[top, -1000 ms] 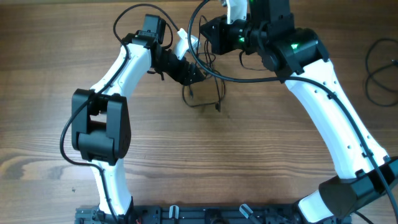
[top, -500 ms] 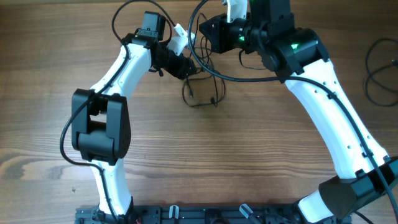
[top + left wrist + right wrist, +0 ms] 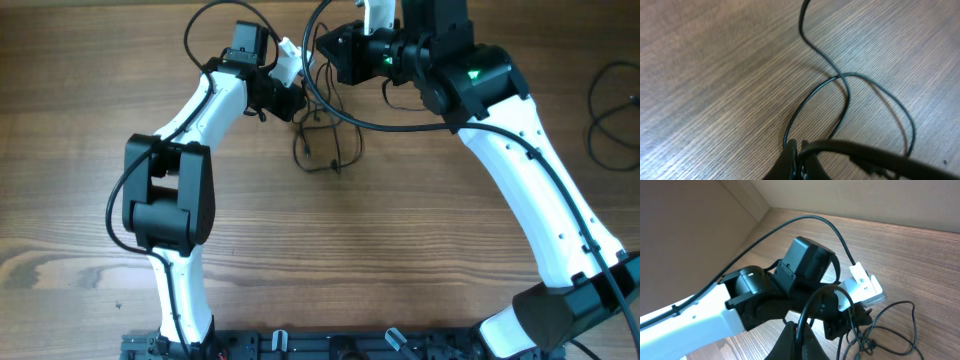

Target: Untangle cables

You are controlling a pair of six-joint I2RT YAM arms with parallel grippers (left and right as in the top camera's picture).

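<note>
The cables (image 3: pixel 325 150) lie as a small tangle of thin black loops at the far middle of the wooden table. My left gripper (image 3: pixel 298 106) sits just left of and above the tangle. In the left wrist view its jaws (image 3: pixel 797 155) are shut, with a black cable strand coming out from between them; thin loops (image 3: pixel 840 76) cross on the table beyond. My right gripper (image 3: pixel 325 62) hovers above the tangle, close to the left gripper. Its jaws (image 3: pixel 801 332) are shut on a black cable (image 3: pixel 812 305) that rises from between the fingers. More loops (image 3: pixel 863 341) lie lower right.
Another black cord (image 3: pixel 605 110) lies loose at the table's right edge. A dark rail (image 3: pixel 300 345) runs along the near edge. The left arm's white wrist camera (image 3: pixel 862 287) is right in front of the right gripper.
The left gripper moved down a little and closed from open to shut. The cable loops shifted slightly with it. The right gripper stayed shut in place.
</note>
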